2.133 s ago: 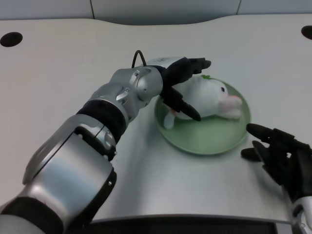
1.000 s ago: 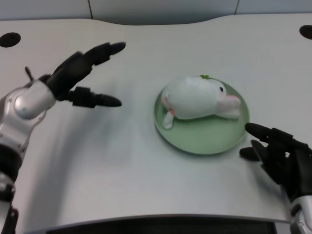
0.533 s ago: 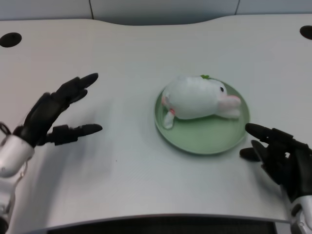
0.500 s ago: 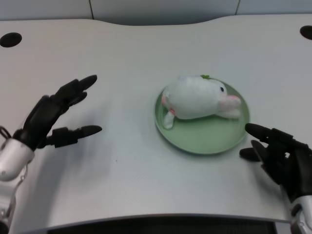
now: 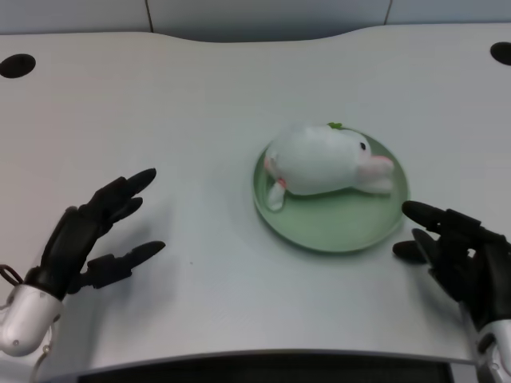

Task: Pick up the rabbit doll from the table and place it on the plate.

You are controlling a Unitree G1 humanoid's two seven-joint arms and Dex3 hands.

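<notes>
Since the rabbit doll [image 5: 326,159] already lies on its side on the plate [image 5: 335,231], long axis left-right, left hand [image 5: 92,235] sits empty, fingers spread, near the table's [image 5: 239,72] front-left edge, well apart.

The rabbit doll [image 5: 323,158] is white, with pink ears, a black eye and a small green bit on top. The plate [image 5: 331,219] at its 6 o'clock is pale green. My left hand [image 5: 92,231] is black. The table [image 5: 200,96] is white.
</notes>
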